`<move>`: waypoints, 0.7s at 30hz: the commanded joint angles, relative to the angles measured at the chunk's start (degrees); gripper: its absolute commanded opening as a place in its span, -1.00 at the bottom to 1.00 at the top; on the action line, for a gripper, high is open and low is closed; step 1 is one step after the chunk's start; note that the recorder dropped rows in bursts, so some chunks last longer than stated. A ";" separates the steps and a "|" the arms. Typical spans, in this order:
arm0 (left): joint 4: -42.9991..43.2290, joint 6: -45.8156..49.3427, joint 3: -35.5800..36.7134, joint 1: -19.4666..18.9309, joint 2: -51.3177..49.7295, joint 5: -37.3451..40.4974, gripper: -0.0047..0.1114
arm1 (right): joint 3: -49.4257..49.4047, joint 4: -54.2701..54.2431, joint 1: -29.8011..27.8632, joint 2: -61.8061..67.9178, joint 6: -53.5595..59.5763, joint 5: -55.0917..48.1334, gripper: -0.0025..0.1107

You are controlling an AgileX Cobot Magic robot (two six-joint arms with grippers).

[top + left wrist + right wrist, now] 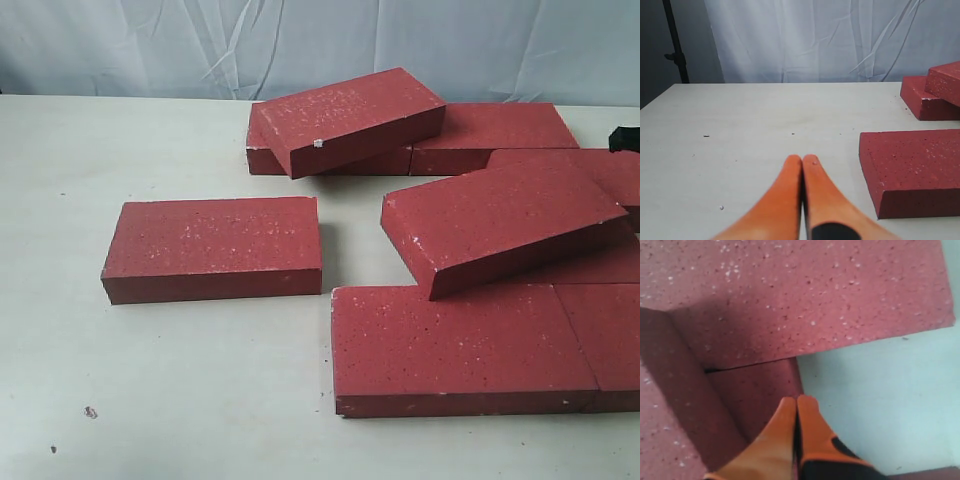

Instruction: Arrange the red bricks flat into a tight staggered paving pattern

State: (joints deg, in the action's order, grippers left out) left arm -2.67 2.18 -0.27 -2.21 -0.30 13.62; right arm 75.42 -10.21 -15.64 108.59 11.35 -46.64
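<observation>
Several red bricks lie on the white table (200,400). One lies flat and alone at the left (212,245). Another leans tilted (350,118) on flat bricks at the back (495,135). A third leans tilted (500,222) above two flat front bricks (450,345). My left gripper (802,159) is shut and empty, high over bare table beside the lone brick (912,167). My right gripper (797,400) is shut and empty, its tips over the edge of a low brick (760,390) under a larger one (815,295). Neither gripper's fingers show in the exterior view.
A white cloth backdrop (320,45) hangs behind the table. A black part (624,138) pokes in at the right edge of the exterior view. A dark stand (675,45) rises beyond the table's far corner in the left wrist view. Small crumbs (90,411) dot the front left.
</observation>
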 commanded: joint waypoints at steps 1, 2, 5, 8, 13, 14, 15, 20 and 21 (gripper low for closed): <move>0.36 -0.34 0.27 -0.20 0.30 0.06 -0.92 | -0.33 -8.42 0.41 -0.08 8.55 -0.47 -0.97; 0.36 -0.34 0.27 -0.20 0.30 0.06 -0.92 | -0.33 -8.78 0.96 -0.08 8.96 -0.87 -0.97; 0.36 -0.34 0.27 -0.20 0.30 0.06 -0.92 | -0.33 -8.77 3.07 -0.08 9.19 -1.72 -0.97; 0.36 -0.34 0.27 -0.20 0.30 0.06 -0.92 | -0.33 -8.77 5.72 -0.08 9.19 -2.47 -0.97; 0.36 -0.34 0.27 -0.20 0.30 0.06 -0.92 | -0.33 -8.77 10.56 -0.08 9.19 -2.72 -0.97; 0.36 -0.34 0.27 -0.20 0.30 0.06 -0.92 | -0.33 -8.77 11.51 -0.08 9.19 -2.82 -0.97; 0.36 -0.34 0.27 -0.20 0.30 0.06 -0.92 | -0.33 -8.77 12.28 -0.08 9.19 -2.94 -0.97; 0.36 -0.34 0.27 -0.20 0.30 0.06 -0.92 | -0.33 -8.77 16.76 -0.08 9.19 -2.93 -0.97; 0.36 -0.34 0.27 -0.20 0.30 0.06 -0.92 | -0.33 -8.77 17.55 -0.08 9.19 -2.93 -0.97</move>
State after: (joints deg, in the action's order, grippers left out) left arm -2.67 2.18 -0.27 -2.21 -0.30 13.62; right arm 75.31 -18.76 -0.04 108.59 20.08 -49.33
